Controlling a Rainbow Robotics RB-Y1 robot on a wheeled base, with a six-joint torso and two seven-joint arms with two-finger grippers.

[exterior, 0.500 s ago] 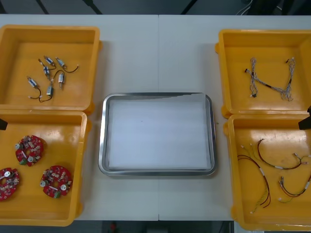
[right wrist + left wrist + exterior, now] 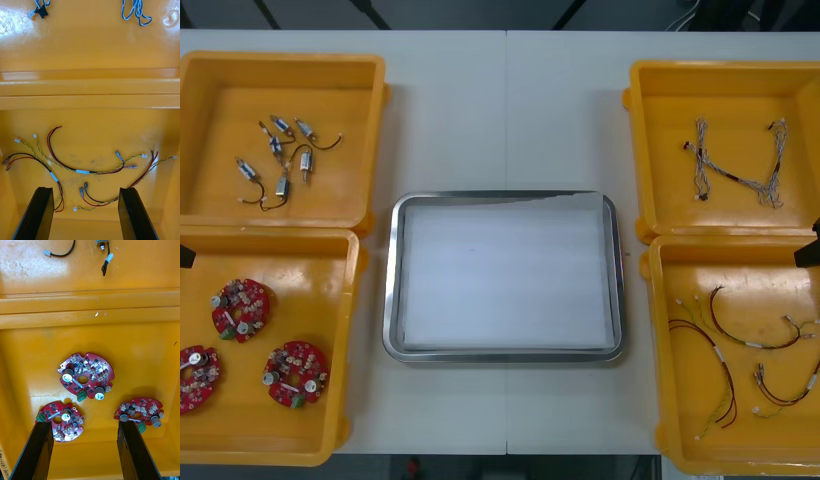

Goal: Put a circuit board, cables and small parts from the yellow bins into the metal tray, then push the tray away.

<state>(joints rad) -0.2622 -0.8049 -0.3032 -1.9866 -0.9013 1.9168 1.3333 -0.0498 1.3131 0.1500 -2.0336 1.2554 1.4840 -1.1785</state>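
Plainly both gape empty: left gripper (image 2: 85, 452) over circuit boards (image 2: 86, 375), right gripper (image 2: 85, 213) over seemingly crossed cables (image 2: 82, 171), which could lift tangled.

The left jaws and right jaws are each two plain matte black slabs, flat-faced with squared tips.

The rectangular metal tray (image 2: 393, 300) has a bright, polished rim, and its inside is a flat matt white, like paper. The moulded yellow plastic bins (image 2: 220, 120), at 9 and 3 o'clock from the tray, are smooth and glossy, with pale glare patches on their floors. The round red circuit boards (image 2: 93, 369) look lacquered and carry shiny silvery caps. The thin red, black and yellow cables (image 2: 83, 171) have smooth plastic sheathing. The light table (image 2: 500, 110) is smooth and matt.
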